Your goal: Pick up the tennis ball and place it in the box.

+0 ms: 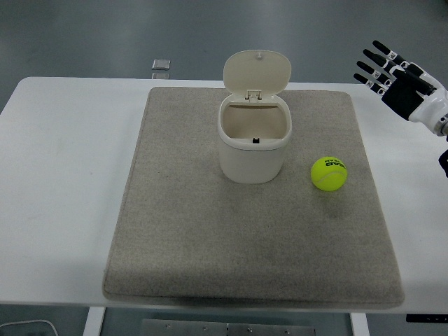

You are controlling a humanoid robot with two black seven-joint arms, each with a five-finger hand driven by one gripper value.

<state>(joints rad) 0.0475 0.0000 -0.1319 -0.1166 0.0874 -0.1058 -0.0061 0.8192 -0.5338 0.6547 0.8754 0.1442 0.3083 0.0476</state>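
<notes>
A white worktop (63, 175) carries a grey mat (210, 259) that spreads below and to the left of the right robot hand (395, 77), which hangs raised at the far right edge, off the mat's corner, fingers spread and holding nothing. On the mat, well to the left of that hand and nearer the robot, stands the cream box (253, 143) — a small bin, upright, its hinged lid (257, 72) tipped back so the mouth is open. The tennis ball (330, 173) lies on the mat between the box and the hand's side of the scene, just beside the box's right wall but apart from it, lower in the picture than the open palm. A small metallic object (162, 65) sits at the worktop's far edge, well away to the left. The left arm is out of view. The task appears to be at its opening step — the reach. Nothing is grasped yet. The next move likely calls for bringing the hand down and leftward over the ball, then closing the fingers round it without nudging it into a roll.
</notes>
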